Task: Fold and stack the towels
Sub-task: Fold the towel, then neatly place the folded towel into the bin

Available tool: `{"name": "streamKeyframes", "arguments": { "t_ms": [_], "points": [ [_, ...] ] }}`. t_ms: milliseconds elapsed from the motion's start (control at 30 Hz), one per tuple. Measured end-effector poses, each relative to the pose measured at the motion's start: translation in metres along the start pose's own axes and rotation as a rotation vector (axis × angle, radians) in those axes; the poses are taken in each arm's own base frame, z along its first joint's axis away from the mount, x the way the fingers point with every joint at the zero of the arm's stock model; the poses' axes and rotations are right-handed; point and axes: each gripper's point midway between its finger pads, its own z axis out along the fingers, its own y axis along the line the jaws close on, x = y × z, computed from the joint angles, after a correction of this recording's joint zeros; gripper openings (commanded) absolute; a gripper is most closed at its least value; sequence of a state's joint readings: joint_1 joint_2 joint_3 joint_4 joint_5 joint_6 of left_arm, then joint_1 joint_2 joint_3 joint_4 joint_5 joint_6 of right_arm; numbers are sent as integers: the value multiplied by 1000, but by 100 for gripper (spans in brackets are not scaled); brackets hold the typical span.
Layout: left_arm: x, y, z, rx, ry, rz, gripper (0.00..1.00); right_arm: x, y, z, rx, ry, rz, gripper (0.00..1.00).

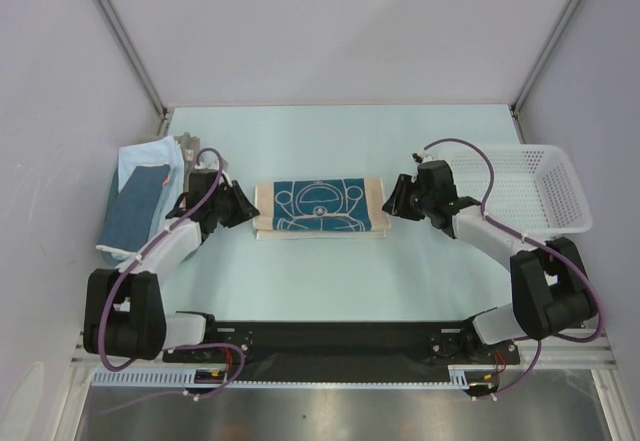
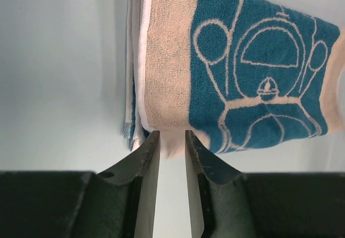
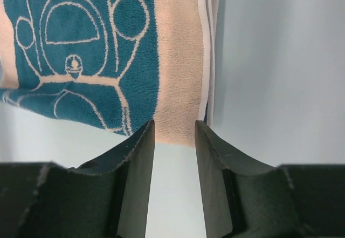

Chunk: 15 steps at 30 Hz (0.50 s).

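1. Two arms are bolted at the near edge of the tabletop [image 1: 330, 271], the left arm [image 1: 150, 261] and the right arm [image 1: 520, 251]. Both reach inward toward the middle.
2. The left end effector [image 2: 172, 135] has its two fingers spread a little, with bare tabletop showing in the gap. Its tips sit right at the tan left end of the teal towel [image 1: 320, 208], and a small fold of that tan end lies between the tips. The fingers do not pinch it.
3. The right end effector [image 3: 174, 124] is likewise spread, its two tips at the edge of the towel's other tan end. Nothing is clamped between them.
4. The one teal towel lies folded flat at the middle of the tabletop, between the two end effectors. Its white line drawing faces up, and stacked edges of several layers show along its ends.
5. At the left edge lies a pile of towels [image 1: 140, 201]. Three cloths can be counted: a dark blue towel [image 1: 138, 216] on top, a light blue towel [image 1: 140, 159] under it, and a grey-beige towel [image 1: 187, 158] at the far right side. How the lower ones are folded cannot be told.
6. At the right edge stands one white mesh basket [image 1: 545, 176], well apart from the teal towel.
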State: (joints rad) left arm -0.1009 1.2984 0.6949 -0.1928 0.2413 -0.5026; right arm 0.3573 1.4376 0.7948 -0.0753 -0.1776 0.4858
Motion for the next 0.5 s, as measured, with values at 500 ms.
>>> {"name": "streamKeyframes", "arguments": {
  "t_ms": [500],
  "points": [
    [-22, -19, -26, 14, -59, 58, 33, -1, -20, 24, 112, 45, -3, 52]
  ]
}}
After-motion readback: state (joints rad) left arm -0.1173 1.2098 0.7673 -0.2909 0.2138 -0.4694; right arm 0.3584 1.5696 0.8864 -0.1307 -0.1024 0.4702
